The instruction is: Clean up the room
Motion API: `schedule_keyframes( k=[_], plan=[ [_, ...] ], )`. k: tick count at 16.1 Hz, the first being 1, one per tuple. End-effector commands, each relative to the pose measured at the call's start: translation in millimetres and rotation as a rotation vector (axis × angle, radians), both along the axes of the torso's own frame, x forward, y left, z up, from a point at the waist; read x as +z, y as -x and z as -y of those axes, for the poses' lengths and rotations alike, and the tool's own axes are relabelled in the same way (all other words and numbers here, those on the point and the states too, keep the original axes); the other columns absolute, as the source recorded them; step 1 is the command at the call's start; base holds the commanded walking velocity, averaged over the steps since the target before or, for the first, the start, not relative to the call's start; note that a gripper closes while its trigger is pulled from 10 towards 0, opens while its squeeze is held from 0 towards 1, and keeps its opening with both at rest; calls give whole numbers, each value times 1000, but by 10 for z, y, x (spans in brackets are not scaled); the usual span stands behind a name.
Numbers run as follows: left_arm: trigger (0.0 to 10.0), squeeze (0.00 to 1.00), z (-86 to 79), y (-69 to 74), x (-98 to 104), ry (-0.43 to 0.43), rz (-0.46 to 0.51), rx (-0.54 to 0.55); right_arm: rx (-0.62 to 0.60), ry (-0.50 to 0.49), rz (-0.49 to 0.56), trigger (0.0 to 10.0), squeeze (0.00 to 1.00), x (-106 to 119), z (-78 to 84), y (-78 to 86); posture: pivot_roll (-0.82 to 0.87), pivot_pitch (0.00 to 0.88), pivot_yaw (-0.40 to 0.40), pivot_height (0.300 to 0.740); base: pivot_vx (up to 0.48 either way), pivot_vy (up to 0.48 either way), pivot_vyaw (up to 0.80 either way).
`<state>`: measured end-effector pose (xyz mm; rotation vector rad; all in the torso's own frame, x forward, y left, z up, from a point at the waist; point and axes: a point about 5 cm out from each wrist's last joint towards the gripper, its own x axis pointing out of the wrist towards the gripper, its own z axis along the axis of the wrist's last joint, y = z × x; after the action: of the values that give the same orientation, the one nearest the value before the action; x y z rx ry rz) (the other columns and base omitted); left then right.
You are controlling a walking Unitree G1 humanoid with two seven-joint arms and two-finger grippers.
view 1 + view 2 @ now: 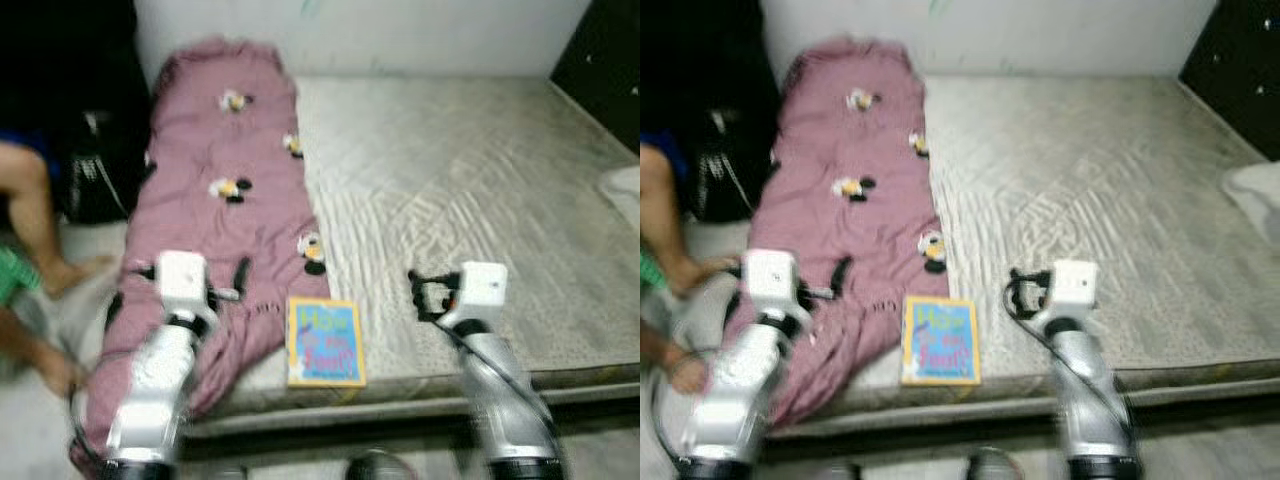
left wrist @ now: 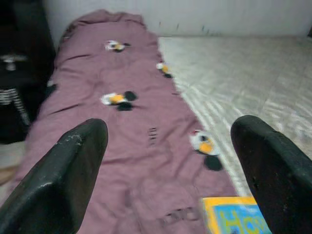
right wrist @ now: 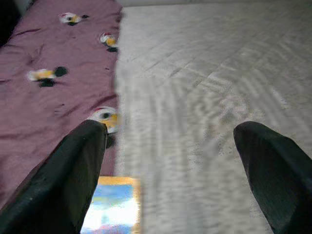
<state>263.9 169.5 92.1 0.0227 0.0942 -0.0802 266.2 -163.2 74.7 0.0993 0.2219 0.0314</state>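
Nearest me: my own two silver arms, both held well above the front edge of the bed.
Left gripper (image 2: pixel 165 170): fingers spread wide, nothing between them, hanging over the pink blanket (image 1: pixel 225 180).
Right gripper (image 3: pixel 170 170): also spread wide and holding nothing, over the bare mattress (image 1: pixel 470 190), just to the right of the book (image 1: pixel 325 342).
Book, where: flat on the mattress at the front edge, between my two arms, its left side right up against the blanket's edge. Can't tell if it overlaps the cloth.
Book, looks: thin, blue cover with a yellow border and big colourful lettering. Too blurry to read.
Book, handling (my guess): light and stiff-ish, probably a glossy cover so a bit slippery. Lying flat, so I'd pinch it at the near edge where it sits by the mattress lip.
Blanket, looks: pink with small cartoon patches, runs the length of the bed's left side and droops off the front corner.
Blanket, handling (my guess): soft, floppy, grab a bunched fold.
Also around: a person's leg (image 1: pixel 35 215) at far left, beside the bed.
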Motion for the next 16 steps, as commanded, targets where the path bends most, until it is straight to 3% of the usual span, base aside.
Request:
schedule_keyframes(
  k=[1,3,7,16],
  plan=[
    [10000,0,-14,12,38,-6,25,-2,14,-1,17,10000,0,55,-18,-29,-42,68,-50,740,0,0,0],
    [10000,0,26,25,83,-42,40,-12,15,3,20,10000,0,76,-16,-31,-40,88,-53,740,0,0,0],
    [10000,0,-8,74,19,-7,-11,3,7,1,28,10000,0,104,-5,-8,-42,105,-57,740,0,0,0],
    [10000,0,-11,63,77,-22,20,11,16,-15,36,10000,0,127,-28,8,-35,106,-61,736,0,0,0]
  ],
)
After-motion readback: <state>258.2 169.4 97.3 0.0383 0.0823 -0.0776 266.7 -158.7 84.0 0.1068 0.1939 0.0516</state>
